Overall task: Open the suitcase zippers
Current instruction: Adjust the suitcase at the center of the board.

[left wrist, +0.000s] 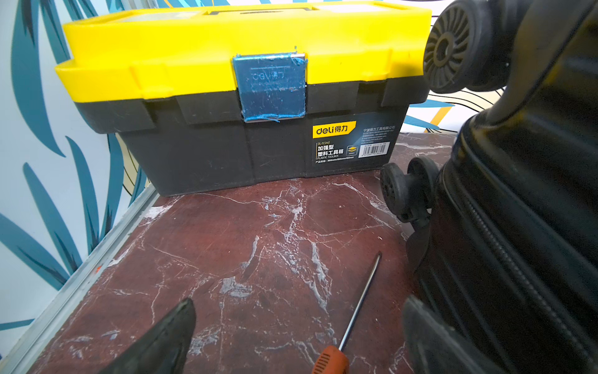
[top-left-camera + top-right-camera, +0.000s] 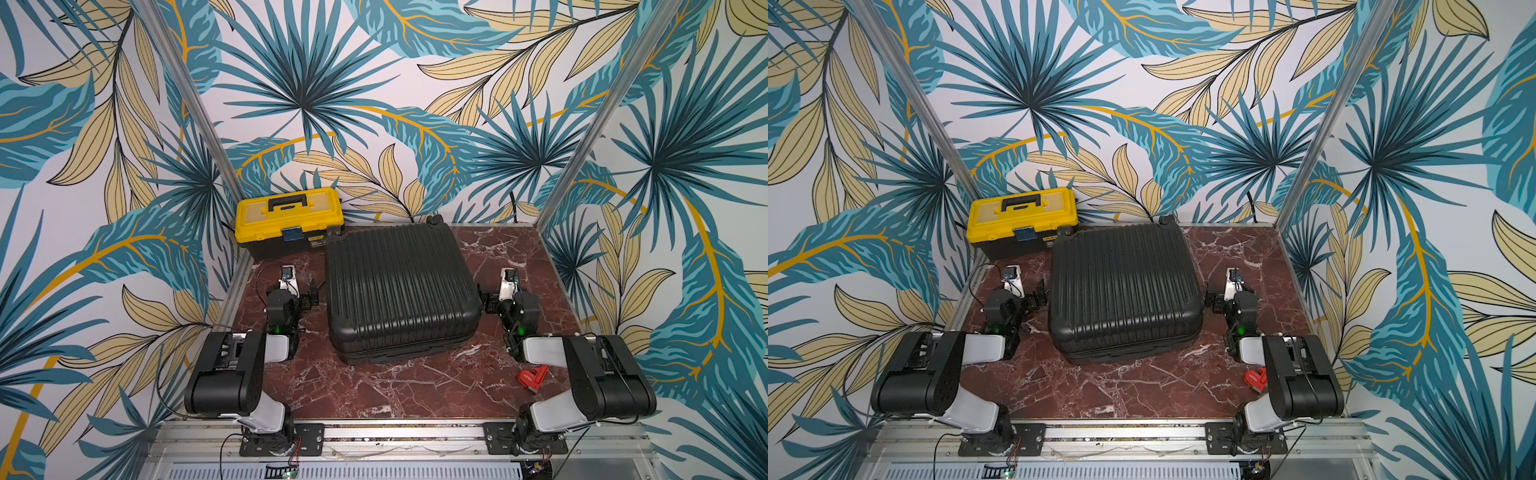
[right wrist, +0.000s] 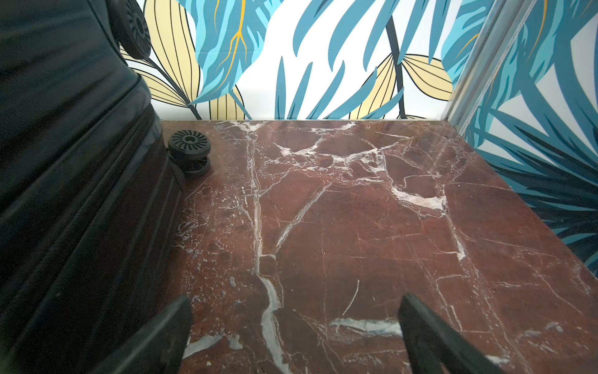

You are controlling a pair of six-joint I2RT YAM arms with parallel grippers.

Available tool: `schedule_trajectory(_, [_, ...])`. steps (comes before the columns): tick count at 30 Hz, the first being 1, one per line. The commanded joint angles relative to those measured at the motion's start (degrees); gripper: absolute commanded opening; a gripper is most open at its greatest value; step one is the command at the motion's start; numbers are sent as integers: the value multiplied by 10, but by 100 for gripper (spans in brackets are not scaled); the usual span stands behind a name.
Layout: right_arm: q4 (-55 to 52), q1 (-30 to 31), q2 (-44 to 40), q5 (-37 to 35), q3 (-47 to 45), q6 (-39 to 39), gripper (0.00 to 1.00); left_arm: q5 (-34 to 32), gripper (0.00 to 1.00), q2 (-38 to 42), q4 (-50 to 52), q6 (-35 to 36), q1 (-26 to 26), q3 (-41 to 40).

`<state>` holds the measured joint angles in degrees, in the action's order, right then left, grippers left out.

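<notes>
The suitcase [image 2: 401,291] lies flat and closed in the middle of the red marble desk [image 2: 374,390], ribbed shell up, with its wheels toward the back wall. In both top views it sits between the 2 arms. The zippers [image 1: 517,259] run as a thin black track along the side seam, seen in the left wrist view; no pull is clear there.

The left gripper [image 1: 297,336] rests low just beside the left side of the suitcase, jaws wide apart and holding nothing. An orange-handled screwdriver [image 1: 359,304] lies on the desk between its jaws. The right gripper [image 3: 294,336] rests beside the right side, jaws also wide apart and empty.

A yellow-and-black toolbox [image 2: 289,222] stands closed at the back left corner, just beside the suitcase. A small red object [image 2: 533,377] lies near the right arm.
</notes>
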<state>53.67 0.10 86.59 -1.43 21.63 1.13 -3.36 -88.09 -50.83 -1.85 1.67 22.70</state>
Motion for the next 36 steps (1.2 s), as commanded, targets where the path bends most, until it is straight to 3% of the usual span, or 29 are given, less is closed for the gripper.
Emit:
schedule_trajectory(1, [-3, -1, 0, -2, -2, -1, 99, 19, 99, 7, -13, 11, -2, -8])
schedule_trajectory(4, [-26, 4, -62, -27, -11, -2, 100, -27, 99, 73, 38, 0, -3, -5])
schedule_trajectory(6, [-135, 23, -163, -87, 9, -8, 100, -51, 99, 144, 92, -2, -14, 3])
schedule_trajectory(10, [-259, 68, -324, -112, 64, -19, 99, -68, 99, 289, 150, -26, -68, 21])
schedule_trajectory(12, [-365, 97, -382, -117, 123, -36, 100, -51, 99, 375, 272, -75, -91, 69])
schedule_trajectory(16, [-551, 141, -451, -66, 245, -91, 99, -13, 99, 456, 501, -164, -154, 188])
schedule_trajectory(19, [-741, 144, -431, -35, 377, -221, 99, -43, 99, 438, 775, -253, -209, 330])
schedule_trajectory(20, [-860, 144, -414, -53, 438, -294, 100, -17, 99, 414, 873, -277, -210, 390])
schedule_trajectory(22, [-985, 144, -388, -47, 514, -309, 100, 60, 99, 375, 967, -266, -208, 448])
schedule_trajectory(27, [-1022, 145, -354, 151, 519, -330, 99, 195, 99, 356, 1032, -353, -178, 447])
schedule_trajectory(31, [-1145, 153, -306, 106, 523, -349, 100, 201, 99, 356, 1054, -418, -170, 431])
schedule_trajectory(33, [-1150, 155, -302, 162, 502, -348, 99, 241, 99, 332, 1050, -448, -163, 418])
schedule_trajectory(36, [-1158, 165, -312, 170, 467, -368, 99, 296, 100, 288, 1035, -443, -167, 409])
